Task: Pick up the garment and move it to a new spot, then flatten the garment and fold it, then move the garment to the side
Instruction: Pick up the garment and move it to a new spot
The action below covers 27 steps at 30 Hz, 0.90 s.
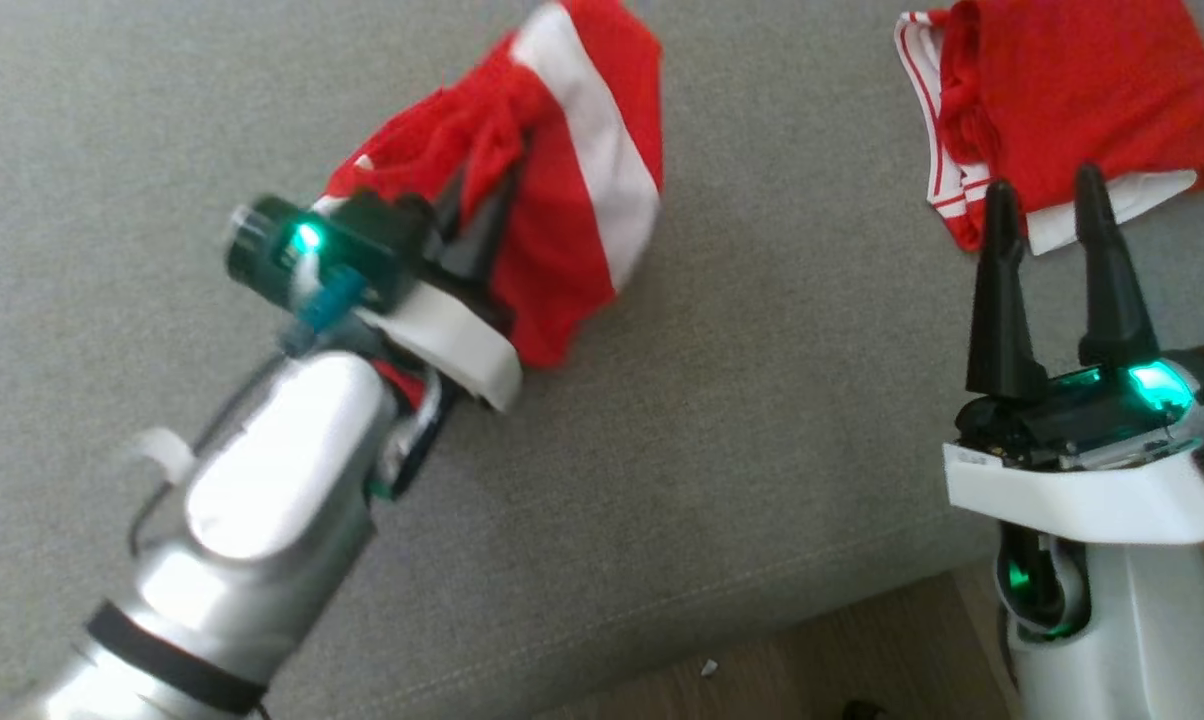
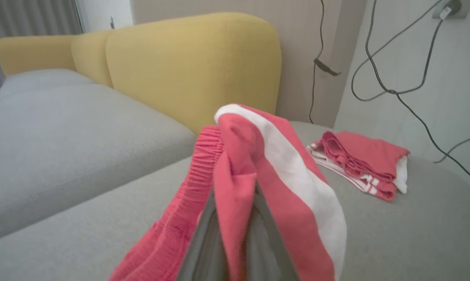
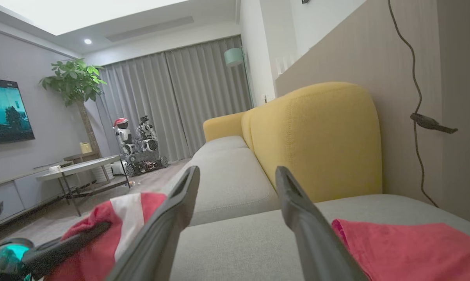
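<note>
A grey sofa seat (image 1: 762,450) runs to a yellow backrest (image 2: 192,66). Dark cables (image 2: 379,82) hang down the wall beside it from a plug (image 2: 449,8). Wood floor (image 1: 862,650) shows below the seat's edge. Across the room stand grey curtains (image 3: 172,101), a teal lamp (image 3: 234,56), a plant (image 3: 73,78), a lit screen (image 3: 6,109), a counter (image 3: 79,168) and small robots (image 3: 137,144).

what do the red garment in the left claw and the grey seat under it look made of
Red garment: soft matte knit, probably cotton or polyester; it bunches and drapes, with a gathered elastic waistband. Grey seat: matte woven upholstery, seemingly padded; fine texture and a stitched seam show.
</note>
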Available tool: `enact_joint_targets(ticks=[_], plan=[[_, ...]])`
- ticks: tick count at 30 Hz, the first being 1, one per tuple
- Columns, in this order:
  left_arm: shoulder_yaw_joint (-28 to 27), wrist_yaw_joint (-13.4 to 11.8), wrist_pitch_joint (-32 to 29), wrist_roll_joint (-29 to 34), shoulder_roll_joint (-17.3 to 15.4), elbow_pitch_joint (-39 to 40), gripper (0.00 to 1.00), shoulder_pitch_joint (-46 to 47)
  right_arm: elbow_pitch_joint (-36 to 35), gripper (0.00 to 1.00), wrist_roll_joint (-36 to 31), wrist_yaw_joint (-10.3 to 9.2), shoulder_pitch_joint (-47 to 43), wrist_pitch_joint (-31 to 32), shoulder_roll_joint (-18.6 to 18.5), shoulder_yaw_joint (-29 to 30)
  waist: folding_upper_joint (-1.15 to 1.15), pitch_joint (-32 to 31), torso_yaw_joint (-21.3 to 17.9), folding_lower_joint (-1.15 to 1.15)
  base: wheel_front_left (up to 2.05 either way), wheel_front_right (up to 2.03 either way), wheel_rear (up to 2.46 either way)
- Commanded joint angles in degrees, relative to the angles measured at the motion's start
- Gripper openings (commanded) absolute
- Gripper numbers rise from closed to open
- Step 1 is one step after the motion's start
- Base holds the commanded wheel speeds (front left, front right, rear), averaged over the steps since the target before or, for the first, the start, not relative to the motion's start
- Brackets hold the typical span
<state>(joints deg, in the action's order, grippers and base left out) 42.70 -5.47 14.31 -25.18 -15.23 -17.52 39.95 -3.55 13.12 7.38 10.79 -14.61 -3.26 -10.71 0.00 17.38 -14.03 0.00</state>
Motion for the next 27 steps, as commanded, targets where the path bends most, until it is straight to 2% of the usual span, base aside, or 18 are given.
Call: enact_joint_targets(ticks=[1, 3, 4, 5, 6, 11, 14, 18, 24, 27], plan=[[-1.1, 0.4, 0.7, 0.6, -0.1, 0.7, 0.00, 0.1, -2.2, 1.00, 0.3, 0.11, 1.5, -0.4, 0.4, -0.7, 0.00, 1.0, -0.2, 0.00, 0.00, 0.00, 0.00], [0.3, 0.8, 0.7, 1.2, 1.1, -0.5, 0.00, -1.8, -2.0, 1.00, 0.1, 0.11, 1.3, -0.4, 0.4, -0.6, 0.00, 0.9, 0.1, 0.00, 0.00, 0.00, 0.00], [1.0, 1.2, 0.7, 1.1, 1.7, -1.3, 0.15, -3.0, -1.8, 1.00, -0.1, 0.11, 1.3, -0.4, 0.4, -0.6, 0.00, 0.7, 0.3, 0.00, 0.00, 0.00, 0.00], [1.9, 1.7, 0.7, 0.8, 2.5, -2.1, 0.70, -4.2, -1.8, 1.00, -0.2, 0.11, 1.2, -0.4, 0.4, -0.4, 0.00, 0.5, 0.6, 0.00, 0.00, 0.00, 0.00], [2.7, 2.4, 0.7, 0.5, 3.2, -2.6, 1.00, -5.3, -1.8, 1.00, -0.2, 0.11, 1.1, -0.4, 0.4, -0.2, 0.00, 0.2, 1.0, 0.00, 0.00, 0.00, 0.00], [4.7, 4.5, 0.7, -2.3, 5.9, -1.8, 1.00, -10.7, -0.8, 1.00, -1.2, 0.11, 0.2, -0.4, 0.4, -0.6, 0.00, -2.9, 3.7, 0.00, 0.00, 0.00, 0.00], [3.9, 4.0, 0.7, -4.0, 6.0, 1.5, 1.00, -14.3, 0.4, 1.00, -1.6, 0.11, -0.9, -0.4, 0.4, -1.1, 0.00, -5.8, 5.7, 0.00, 0.00, 0.00, 0.00], [0.9, 0.7, 0.7, -3.8, 4.6, 8.0, 1.00, -19.9, 2.2, 1.00, -2.2, 0.11, -3.6, -0.4, 0.4, -1.0, 0.00, -10.1, 9.4, 0.00, 0.00, 0.00, 0.00], [-8.8, -6.9, 0.7, -0.3, 2.8, 16.4, 1.00, -31.1, 6.4, 1.00, -4.0, 0.11, -8.8, -0.4, 0.4, -0.3, 0.00, -16.6, 14.4, 0.00, 0.00, 0.00, 0.00], [-13.6, -9.6, 0.7, 2.4, 2.7, 20.0, 1.00, -36.3, 6.8, 1.00, -5.9, 0.11, -10.4, -0.4, 0.4, 0.4, 0.00, -18.5, 16.1, 0.00, 0.00, 0.00, 0.00]])
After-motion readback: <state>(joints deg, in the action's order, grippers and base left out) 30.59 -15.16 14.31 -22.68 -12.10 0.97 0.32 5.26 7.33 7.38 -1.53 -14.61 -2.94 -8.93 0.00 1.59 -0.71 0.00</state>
